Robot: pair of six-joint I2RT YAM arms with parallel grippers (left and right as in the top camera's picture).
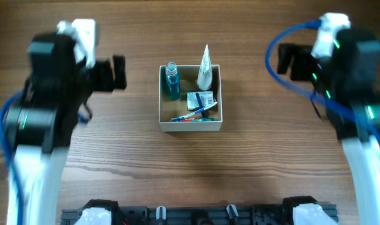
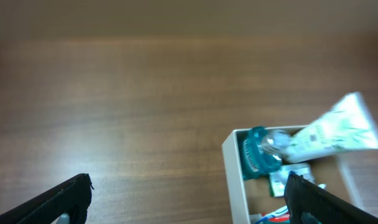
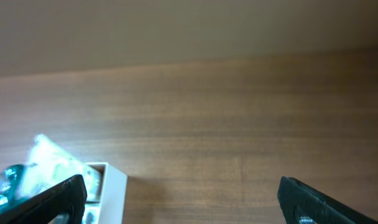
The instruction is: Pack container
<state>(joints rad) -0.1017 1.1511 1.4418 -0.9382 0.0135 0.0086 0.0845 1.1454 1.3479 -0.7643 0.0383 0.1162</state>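
Centrally, the container [image 1: 190,126] — blue bottle [image 1: 172,81], white tube [image 1: 205,69] inside — left tool [image 1: 119,72], right tool [image 1: 284,61] spread, empty.

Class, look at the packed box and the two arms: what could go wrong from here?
The white tube juts past the container's far rim, so a passing arm could knock it out. The blue bottle sits close beside it and might be toppled with it.

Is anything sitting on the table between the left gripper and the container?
No. In the overhead view, the stretch of wooden table between the left gripper and the container is bare; the left wrist view shows bare wood there too.
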